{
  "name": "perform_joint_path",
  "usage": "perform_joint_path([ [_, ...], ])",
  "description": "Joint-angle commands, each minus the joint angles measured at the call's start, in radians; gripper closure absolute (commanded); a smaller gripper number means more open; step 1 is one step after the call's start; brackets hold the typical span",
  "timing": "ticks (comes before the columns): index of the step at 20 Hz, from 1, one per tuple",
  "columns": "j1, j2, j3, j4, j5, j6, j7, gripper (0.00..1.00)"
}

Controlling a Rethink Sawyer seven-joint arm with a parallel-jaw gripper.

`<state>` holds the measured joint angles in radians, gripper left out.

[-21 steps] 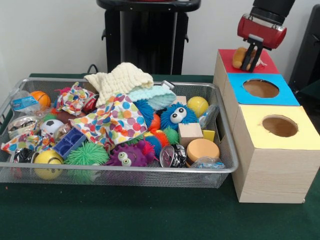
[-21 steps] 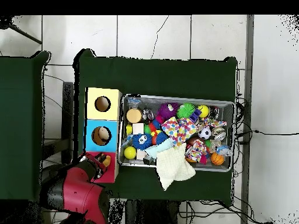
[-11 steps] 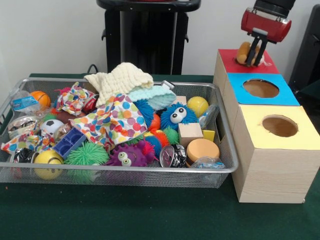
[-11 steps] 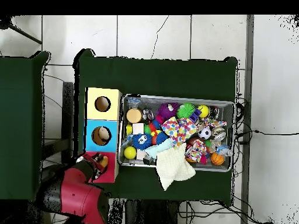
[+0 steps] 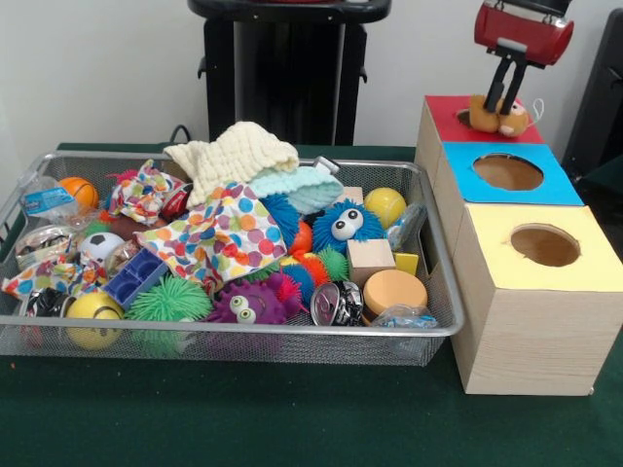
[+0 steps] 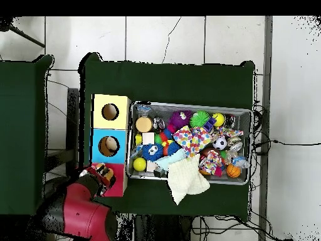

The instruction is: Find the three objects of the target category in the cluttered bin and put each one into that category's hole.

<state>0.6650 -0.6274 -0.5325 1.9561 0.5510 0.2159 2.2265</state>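
The gripper [image 5: 507,89] has risen since the earlier frame, still holding the small brown plush toy [image 5: 500,115] over the red box top [image 5: 487,121]. Its fingers [image 5: 501,83] stand slightly apart on the toy, still clamping it.

Green-covered worktop [image 5: 292,418], a second green worktop [image 6: 22,135] well apart beside it in the overhead view, white tiled floor [image 6: 163,37], black cables [image 6: 276,143] trailing past the worktop's edge.
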Motion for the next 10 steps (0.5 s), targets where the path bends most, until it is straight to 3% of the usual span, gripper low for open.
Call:
perform_joint_path([
  [1, -0.054, -0.009, 0.088, 0.059, -0.027, 0.057, 0.144, 1.00],
  [10, -0.066, -0.021, 0.111, 0.084, -0.040, 0.009, 0.133, 1.00],
])
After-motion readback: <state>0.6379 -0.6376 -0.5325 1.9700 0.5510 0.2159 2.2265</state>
